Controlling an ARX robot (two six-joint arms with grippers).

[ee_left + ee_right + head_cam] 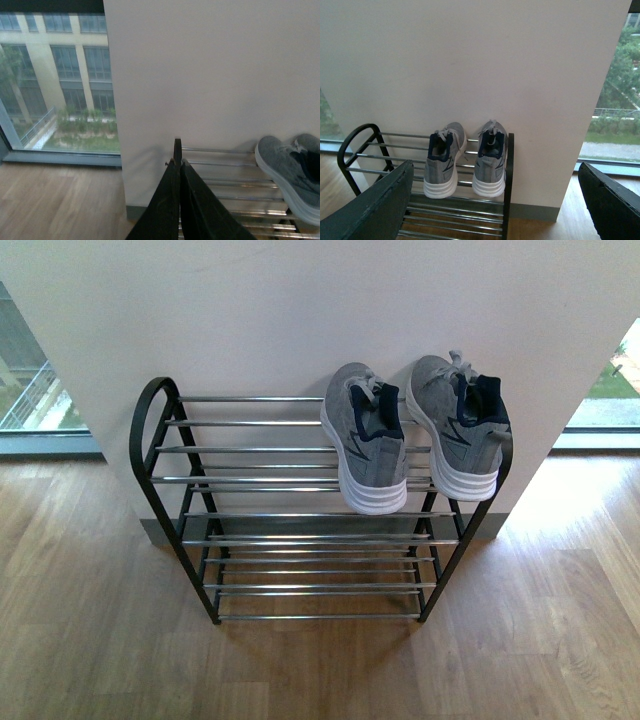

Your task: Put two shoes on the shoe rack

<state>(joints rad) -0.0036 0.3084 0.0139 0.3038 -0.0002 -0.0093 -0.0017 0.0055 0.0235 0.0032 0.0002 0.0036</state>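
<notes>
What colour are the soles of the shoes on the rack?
White soles on both shoes; clearest in front view.

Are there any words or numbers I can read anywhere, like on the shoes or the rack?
None: no text can be read in any view.
The shoe nearer the rack's middle and the shoe at the rack's end carry only dark side stripes, no letters.
The shoe rack, the wall and the building outside the window show no sign or label.
</notes>
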